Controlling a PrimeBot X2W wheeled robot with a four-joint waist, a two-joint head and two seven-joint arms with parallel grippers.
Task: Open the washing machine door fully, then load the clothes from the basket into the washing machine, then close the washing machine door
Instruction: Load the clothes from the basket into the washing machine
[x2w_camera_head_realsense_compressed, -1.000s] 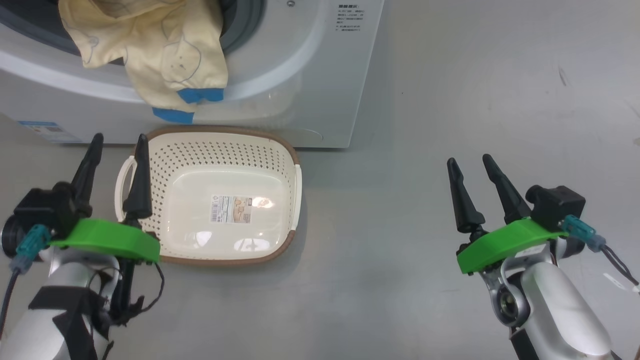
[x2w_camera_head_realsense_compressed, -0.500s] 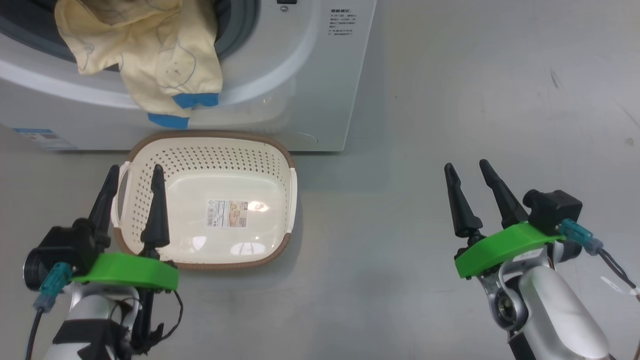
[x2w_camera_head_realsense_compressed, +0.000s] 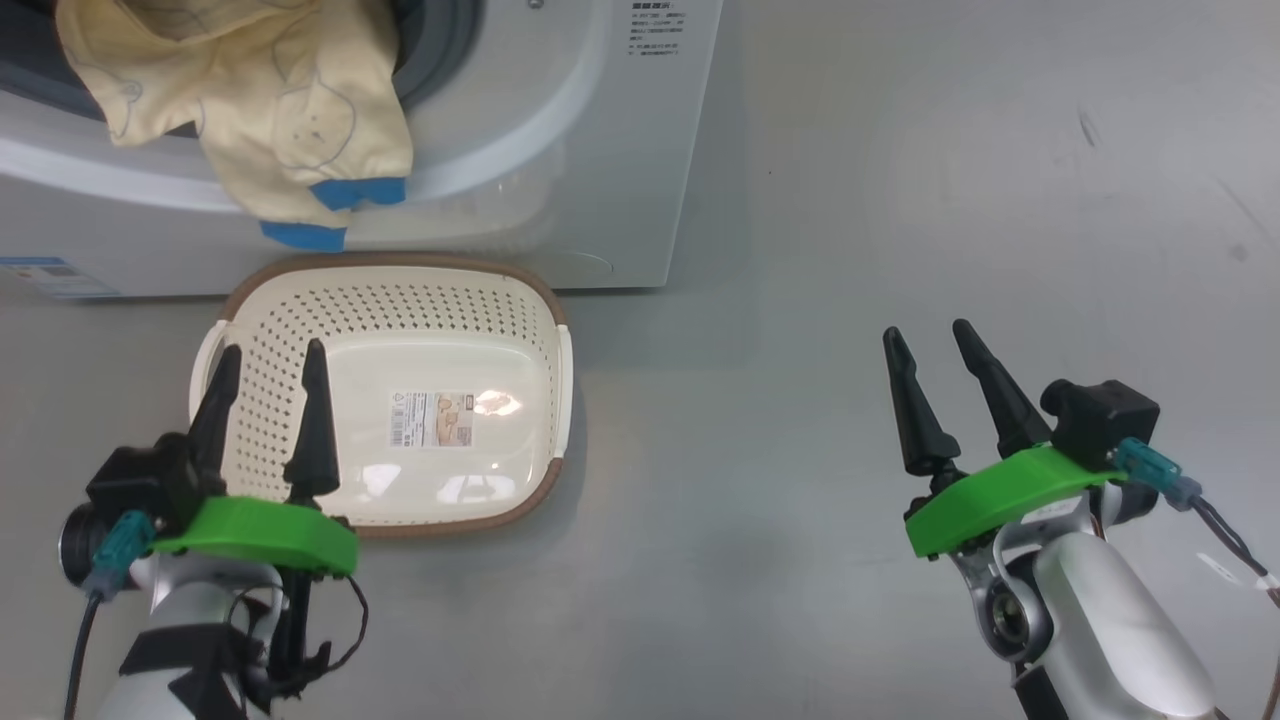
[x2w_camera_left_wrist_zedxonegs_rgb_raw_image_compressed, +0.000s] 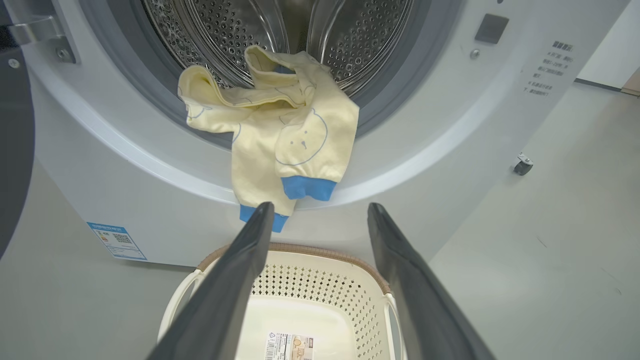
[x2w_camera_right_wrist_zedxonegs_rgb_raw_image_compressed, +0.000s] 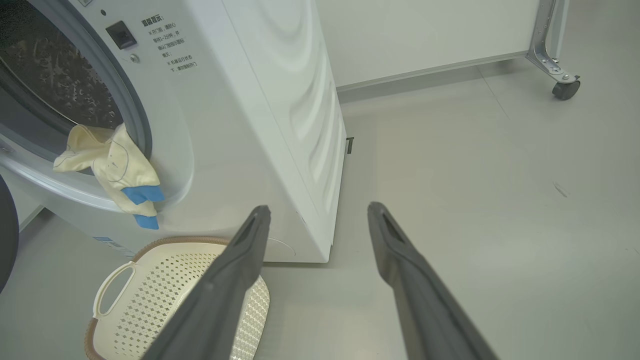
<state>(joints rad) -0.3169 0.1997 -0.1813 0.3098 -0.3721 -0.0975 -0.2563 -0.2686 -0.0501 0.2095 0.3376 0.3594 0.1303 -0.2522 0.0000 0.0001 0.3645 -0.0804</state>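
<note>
Washing machine (x2w_camera_head_realsense_compressed: 560, 150): big, white, rigid, stands on the floor, drum mouth open. Washing machine door (x2w_camera_left_wrist_zedxonegs_rgb_raw_image_compressed: 15, 150): only a dark edge shows, swung out to the machine's hinge side. It looks stiff, glossy and probably slippery, so push on the rim rather than pinch it.

Basket (x2w_camera_head_realsense_compressed: 400, 310): on the floor, right against the machine's front, below the mouth. No clothes in it, and the label on its bottom is bare. Light, hard plastic.

Clothes (x2w_camera_left_wrist_zedxonegs_rgb_raw_image_compressed: 280, 140): cream bear-print garment draped over the lower lip of the machine's mouth. Half lies in the drum; the blue cuffs hang down the front panel above the basket. It is soft, limp and light, will fold and trail, and may snag the seal or slide back out. Best hold is likely the bunched body at the lip, not a cuff. Then shove it deep, or the door would trap it.

Left gripper (x2w_camera_head_realsense_compressed: 273, 348): in front of the machine, over the basket's near side, fingers spread wide, holding nothing. Right gripper (x2w_camera_head_realsense_compressed: 925, 330): well off the machine's far side over bare floor, fingers also wide apart, nothing between them.
</note>
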